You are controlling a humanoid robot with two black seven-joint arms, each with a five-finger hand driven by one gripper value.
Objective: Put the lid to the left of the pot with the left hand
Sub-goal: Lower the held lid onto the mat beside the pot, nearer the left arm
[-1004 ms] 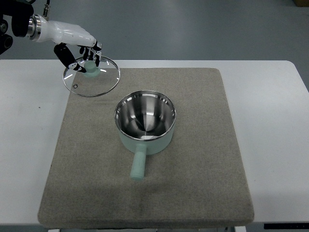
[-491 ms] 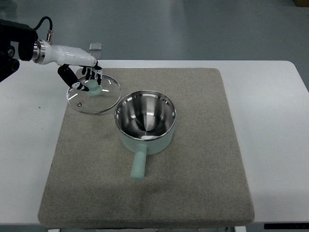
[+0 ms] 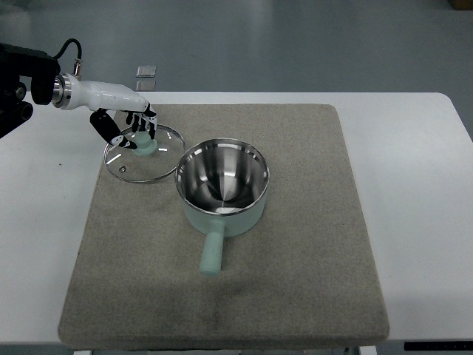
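A round glass lid with a metal rim and a mint-green knob sits low over the grey mat, just left of the pot, its right edge close to the pot's rim. My left hand comes in from the upper left and its fingers are curled around the lid's knob. The pot is steel inside with a mint-green outside. It stands upright near the mat's middle, and its handle points toward the near edge. I cannot tell whether the lid touches the mat. My right hand is out of view.
The grey mat covers most of the white table. A small grey object lies on the floor beyond the table's far edge.
My left hand has carried the lid down and toward the near side, from over the mat's far left corner to a spot right beside the pot's left rim.
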